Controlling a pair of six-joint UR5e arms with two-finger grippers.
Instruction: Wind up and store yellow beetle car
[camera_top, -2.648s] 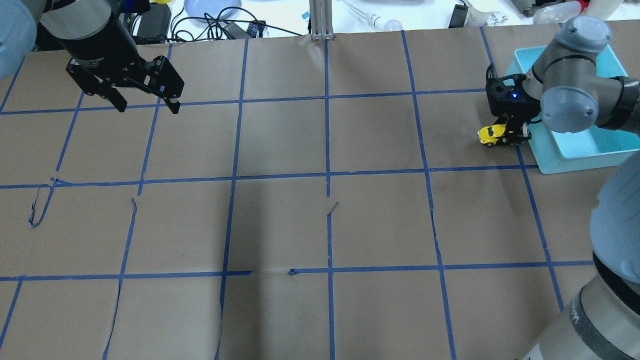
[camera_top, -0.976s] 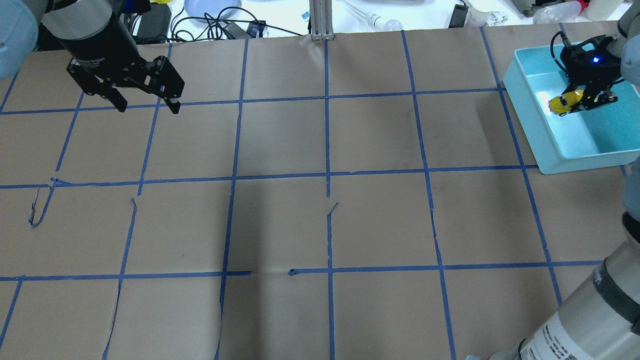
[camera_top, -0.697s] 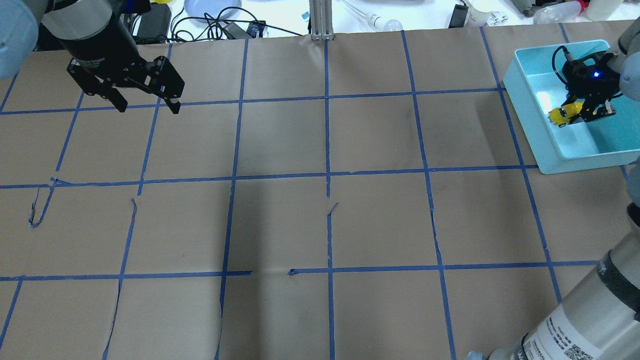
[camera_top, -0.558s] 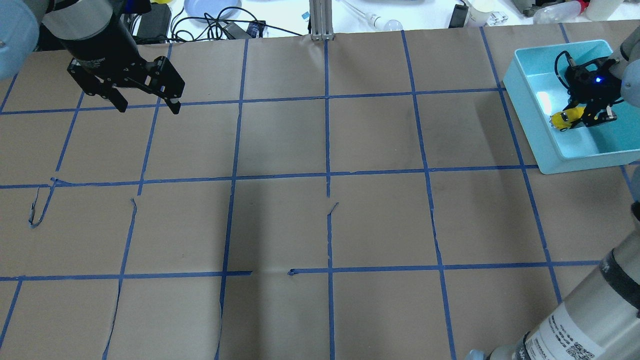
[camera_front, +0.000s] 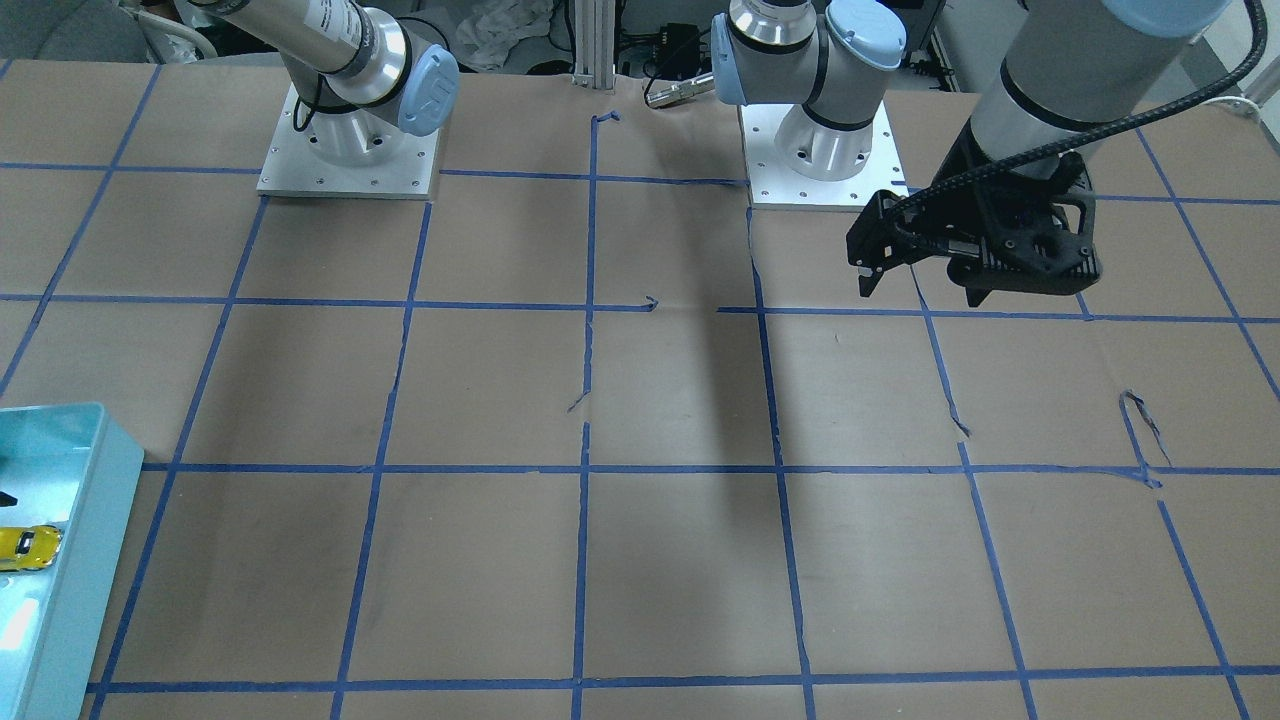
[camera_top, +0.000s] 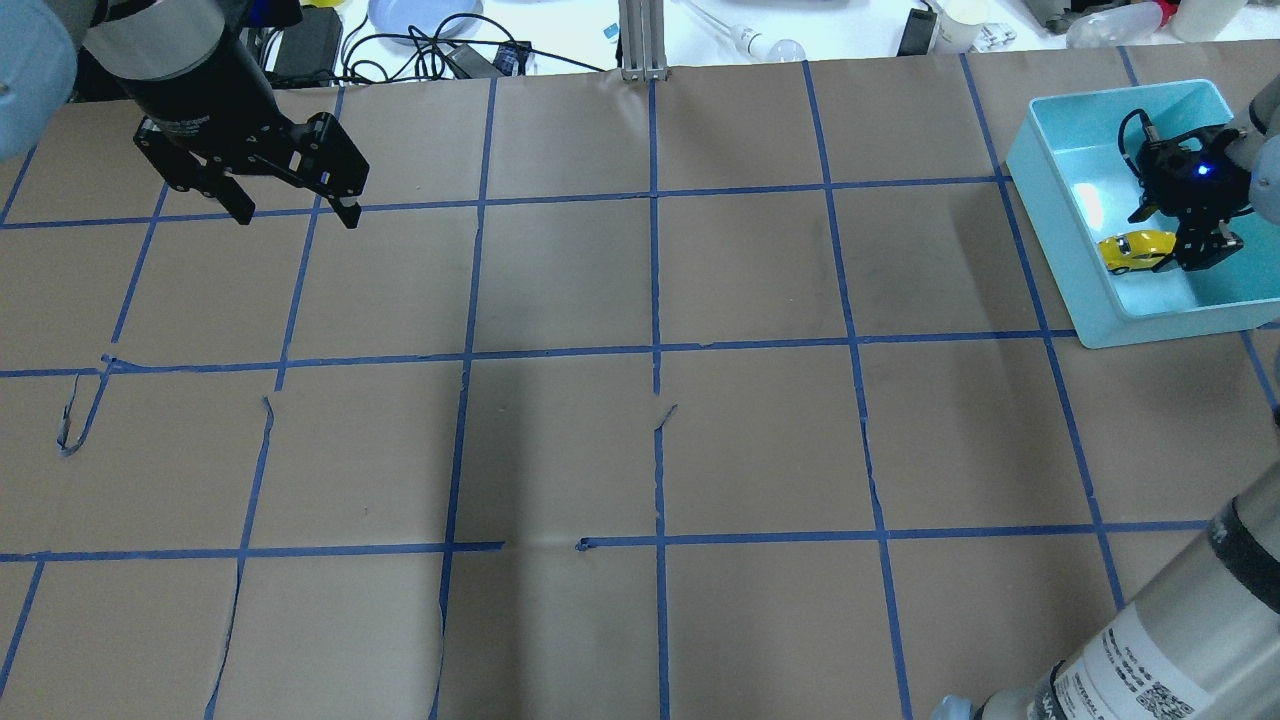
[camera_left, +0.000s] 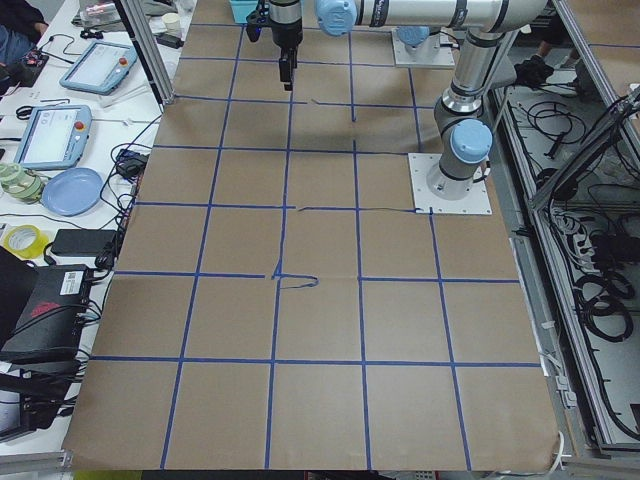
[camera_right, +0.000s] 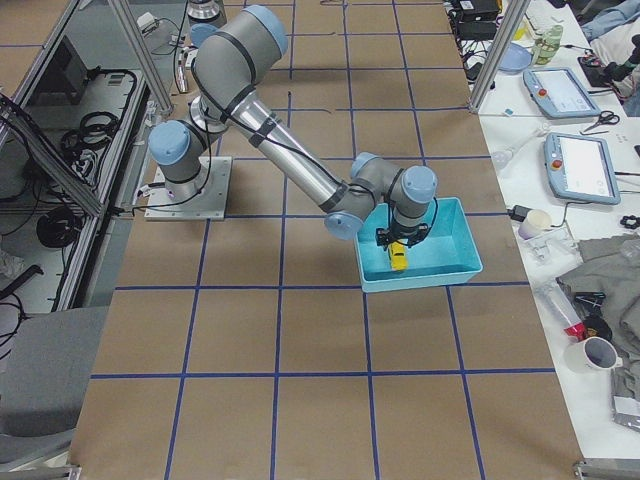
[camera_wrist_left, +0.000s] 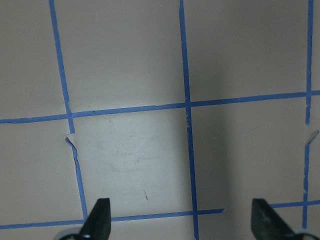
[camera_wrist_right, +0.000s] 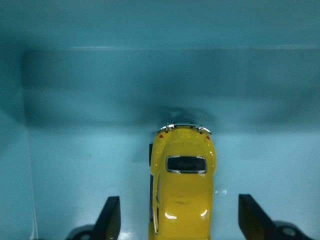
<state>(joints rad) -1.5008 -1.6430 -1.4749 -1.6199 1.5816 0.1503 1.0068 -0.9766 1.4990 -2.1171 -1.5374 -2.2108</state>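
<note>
The yellow beetle car (camera_top: 1135, 250) lies on the floor of the teal bin (camera_top: 1060, 215) at the table's far right. My right gripper (camera_top: 1172, 240) hangs low inside the bin over the car's front part. In the right wrist view the car (camera_wrist_right: 182, 195) sits between the two spread fingertips (camera_wrist_right: 111, 218), with a gap on each side, so the gripper is open. The front view shows the car (camera_front: 28, 547) in the bin (camera_front: 95, 490). My left gripper (camera_top: 295, 210) is open and empty above the table's far left, also seen in the left wrist view (camera_wrist_left: 180, 222).
The table is brown paper with a blue tape grid, torn in places (camera_top: 75, 420). Cables, a blue plate (camera_top: 420, 15) and a bulb lie on the bench beyond the far edge. Both arm bases (camera_front: 350, 150) stand at the robot's side.
My right gripper carried the car from the table beside the bin into the bin, lowered it and opened. The car now rests level on the bin floor. The left arm has not moved.
</note>
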